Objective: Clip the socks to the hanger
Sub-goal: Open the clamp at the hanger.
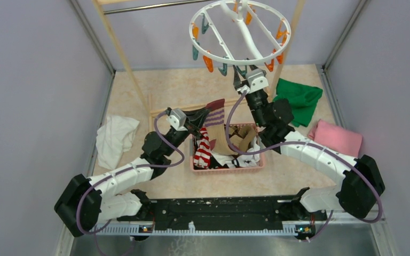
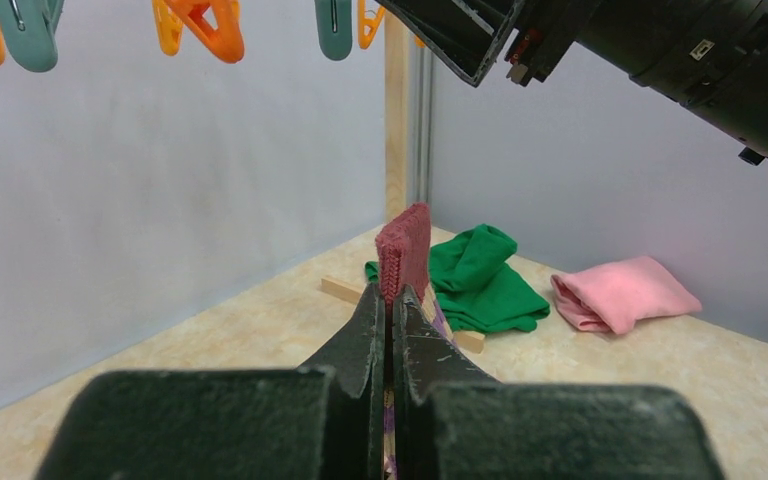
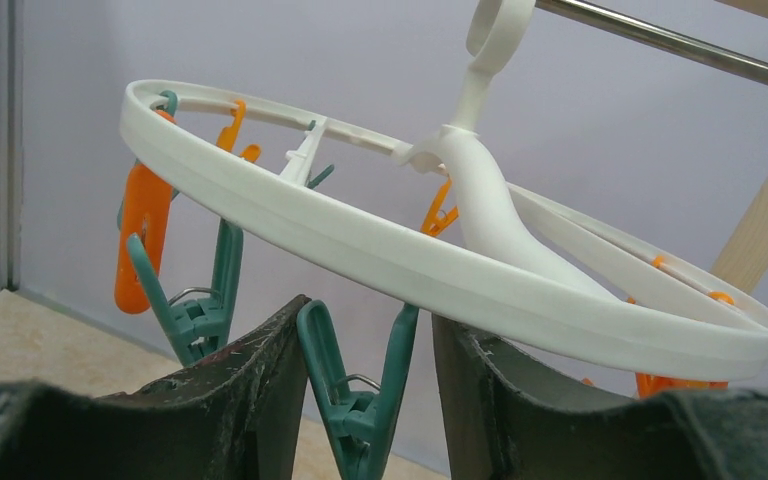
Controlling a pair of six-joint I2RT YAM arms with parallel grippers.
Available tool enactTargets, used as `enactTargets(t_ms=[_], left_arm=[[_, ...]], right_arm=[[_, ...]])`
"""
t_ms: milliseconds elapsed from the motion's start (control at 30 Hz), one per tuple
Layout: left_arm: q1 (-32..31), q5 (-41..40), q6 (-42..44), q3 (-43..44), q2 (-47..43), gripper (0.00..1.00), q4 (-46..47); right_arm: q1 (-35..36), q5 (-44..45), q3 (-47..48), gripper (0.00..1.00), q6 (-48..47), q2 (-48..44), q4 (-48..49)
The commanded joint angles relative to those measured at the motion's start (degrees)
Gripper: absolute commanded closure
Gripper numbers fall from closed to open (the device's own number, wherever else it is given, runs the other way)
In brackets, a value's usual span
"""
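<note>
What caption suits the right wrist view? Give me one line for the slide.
Jaws flank a teal peg hanging from the tilted white ring hanger on its metal rail.

No text, label or number can be read anywhere.

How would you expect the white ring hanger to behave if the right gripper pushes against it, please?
It would probably swing or tip: the hanger hangs only by its hook from the rod and sits tilted. It looks like light plastic, so little force should move it. The teal peg inside the right gripper dangles and may pivot.
</note>
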Motion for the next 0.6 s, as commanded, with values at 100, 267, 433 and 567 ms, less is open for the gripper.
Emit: enactTargets(t_ms=[100,267,433,567], left_arm=[[0.4,1.3,-1.3,0.0,0.6,1.00,4.6],[0.4,1.4,-1.6,-0.1,0.5,1.00,4.8],[0.4,1.6,-1.8,0.0,0.6,1.00,4.8],[0.5,2.2,-2.1,0.3,0.9,1.00,4.8]], right_arm=[[0.6,1.3,3.1,0.54,1.4,0.0,2.5],[0.6,1.5,3.2,0.56,1.9,-0.1,2.6],[0.7,1.9,3.5,0.60,3.1,-0.4,2.3],[0.6,2.3,3.9,0.71,4.6,-0.7,1.1]])
